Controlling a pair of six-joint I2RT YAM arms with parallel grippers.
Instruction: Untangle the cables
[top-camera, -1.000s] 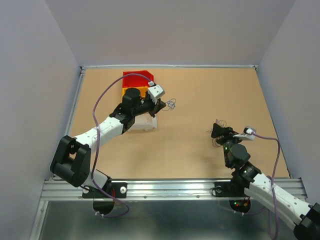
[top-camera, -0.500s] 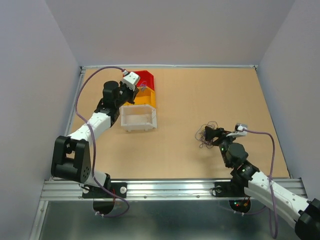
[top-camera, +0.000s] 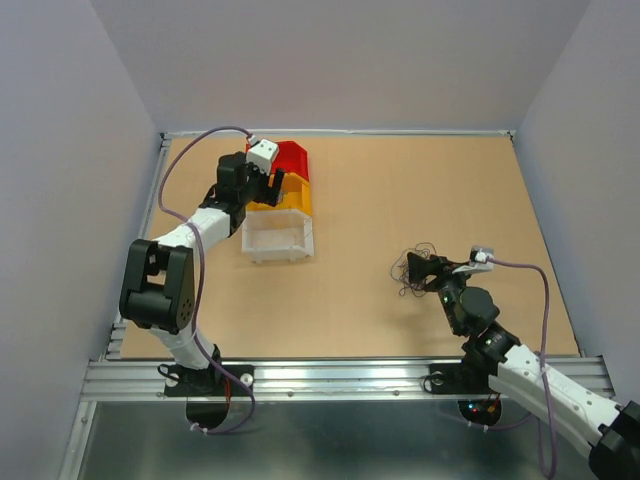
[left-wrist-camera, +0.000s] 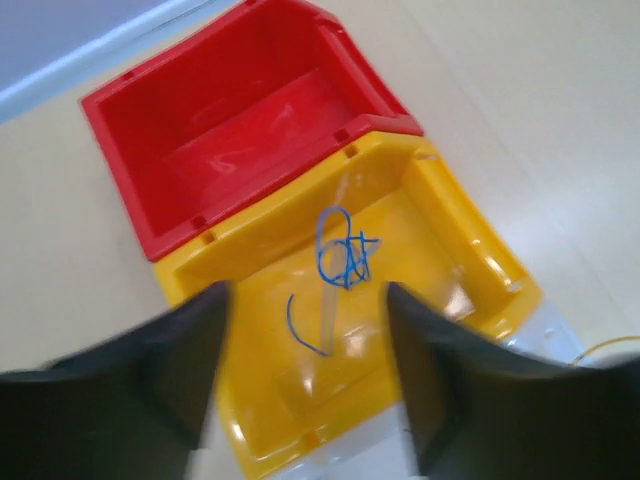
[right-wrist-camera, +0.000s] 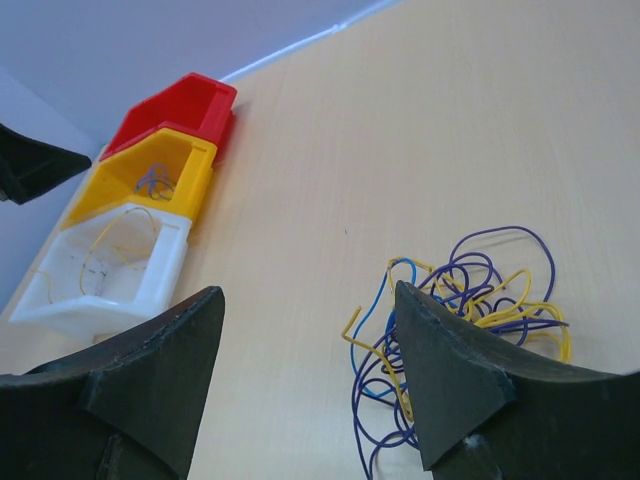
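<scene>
Left gripper (top-camera: 268, 186), top view: you find it over the yellow bin (top-camera: 295, 196), near its seam with the red bin (top-camera: 290, 158). You cannot tell the jaw state from this view. The white bin (top-camera: 280, 256) touches the yellow bin on the near side. The right gripper (top-camera: 418, 270) is held well above the table (top-camera: 400, 190), well apart from the bins. Its tip is at the clump of cables (top-camera: 406, 274), which lies right of centre.

Left wrist view: you see the fingers (left-wrist-camera: 150, 380) spread wide with nothing between them. Through the gap is the yellow bin (left-wrist-camera: 450, 210), with a blue wire (left-wrist-camera: 340, 250) curled on its floor. The red bin (left-wrist-camera: 125, 175) butts against its far side. A strand of yellow wire (left-wrist-camera: 608, 347) shows at the right edge, beyond the yellow bin's near corner.

Right wrist view: the fingers (right-wrist-camera: 130, 370) stand apart, gripping nothing. The cables (right-wrist-camera: 460, 300) lie on the table as one loose tangle of purple, yellow and blue loops. The tangle is just ahead of the right-hand finger, and you cannot tell whether it touches it. The three bins stand in a row at far left, red farthest, then yellow, then white nearest.
</scene>
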